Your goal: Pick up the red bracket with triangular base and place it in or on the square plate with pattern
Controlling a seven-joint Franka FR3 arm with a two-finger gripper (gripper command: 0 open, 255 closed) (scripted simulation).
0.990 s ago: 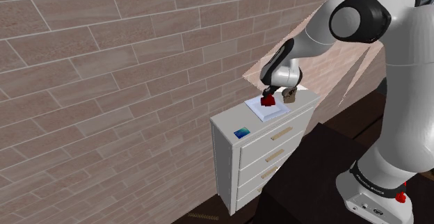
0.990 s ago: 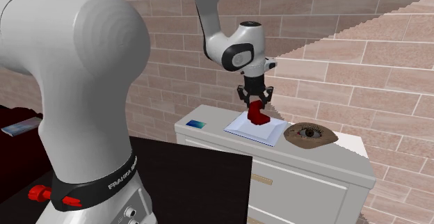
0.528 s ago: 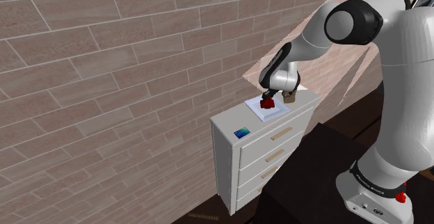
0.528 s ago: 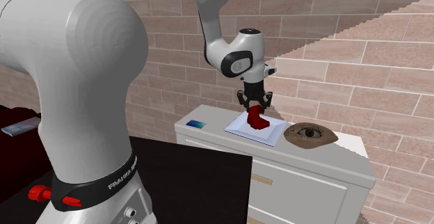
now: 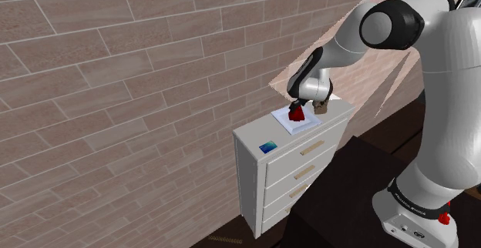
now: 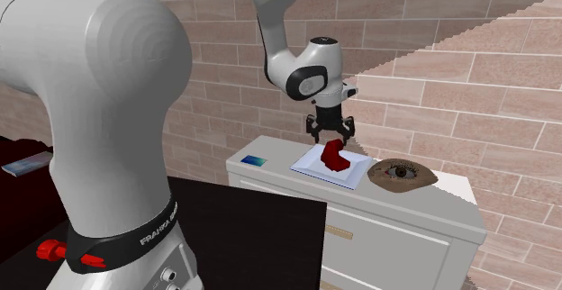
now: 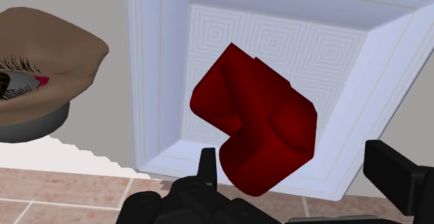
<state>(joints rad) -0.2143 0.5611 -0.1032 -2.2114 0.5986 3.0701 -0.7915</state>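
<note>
A dark red bracket (image 7: 254, 122) lies tilted in the white square plate (image 7: 160, 83), whose floor carries a pattern of concentric squares. My gripper (image 7: 299, 170) hovers just above it, open, its fingers (image 7: 206, 163) spread on either side of the bracket without touching it. In the second exterior view the bracket (image 6: 335, 158) leans over on the plate (image 6: 311, 165) directly below the gripper (image 6: 329, 135). The shoulder view has the bracket (image 5: 295, 113) on the plate (image 5: 297, 125) on top of the dresser, under the hand.
The plate rests on a white dresser (image 6: 423, 216) against a brick wall. A brown eye-shaped object (image 6: 401, 174) lies close beside the plate. A small blue-green card (image 6: 254, 160) sits at the dresser's other end. My dark stand (image 6: 252, 234) is in front.
The gripper came down a little with the bracket onto the plate, then its fingers spread and let go. The bracket now leans over on the plate.
</note>
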